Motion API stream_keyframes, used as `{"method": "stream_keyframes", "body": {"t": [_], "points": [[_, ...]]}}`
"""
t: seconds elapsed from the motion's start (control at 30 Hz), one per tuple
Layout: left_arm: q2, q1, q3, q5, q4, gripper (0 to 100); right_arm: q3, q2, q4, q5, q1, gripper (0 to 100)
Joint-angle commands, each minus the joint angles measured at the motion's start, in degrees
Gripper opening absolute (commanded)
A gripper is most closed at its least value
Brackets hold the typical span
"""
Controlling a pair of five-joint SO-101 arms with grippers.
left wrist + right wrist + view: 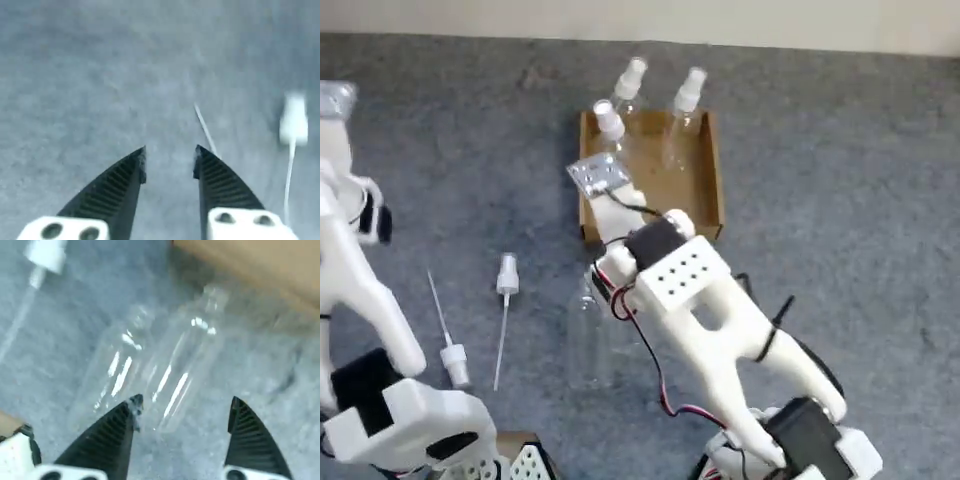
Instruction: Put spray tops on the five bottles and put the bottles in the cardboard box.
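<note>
A cardboard box (705, 170) at the back of the table holds three clear bottles with white spray tops (611, 120). Two uncapped clear bottles (588, 335) lie side by side on the grey carpet in front of the box. In the right wrist view they are the left bottle (180, 375) and the right one (117, 375). My right gripper (182, 412) hangs open just above them, holding nothing. Two loose spray tops (507, 275) (455, 363) lie to their left. My left gripper (170, 157) is open over bare carpet, beside a spray top (294, 122) and a dip tube (205, 127).
The right arm (720, 310) stretches from the front right edge toward the box's near wall (260, 265). The left arm (360, 290) stands at the table's left side. A loose spray top (47, 252) lies to the left of the bottles. Grey carpet to the right of the box is free.
</note>
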Motion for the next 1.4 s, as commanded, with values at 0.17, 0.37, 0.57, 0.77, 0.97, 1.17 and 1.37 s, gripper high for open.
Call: {"method": "stream_keyframes", "body": {"t": [0.17, 0.37, 0.57, 0.77, 0.97, 1.17, 1.37], "points": [[-11.6, -5.1, 26.1, -23.6, 7.2, 14, 6.7, 0.0, -4.4, -1.1, 3.4, 22.1], [-23.3, -4.3, 46.0, -28.7, 3.9, 14, 11.3, 0.0, -5.3, -1.1, 3.2, 22.1], [-24.7, -2.6, 60.8, -24.4, -14.8, 14, 11.6, 0.0, -5.3, -1.1, 3.3, 22.1], [-24.7, -2.5, 67.4, -22.6, -24.6, 14, 11.5, 0.0, -5.3, -1.1, 3.3, 22.1], [-24.9, -4.0, 71.7, -22.4, -33.6, 9, 11.4, 0.0, -5.3, -1.1, 3.4, 22.1], [-24.7, -8.5, 61.2, -22.7, -34.4, 0, 11.4, 0.0, -5.3, -1.1, 3.4, 22.1], [-24.5, -8.3, 50.1, -22.2, -35.5, 0, 11.4, 0.0, -5.3, -1.1, 3.4, 22.1]]}}
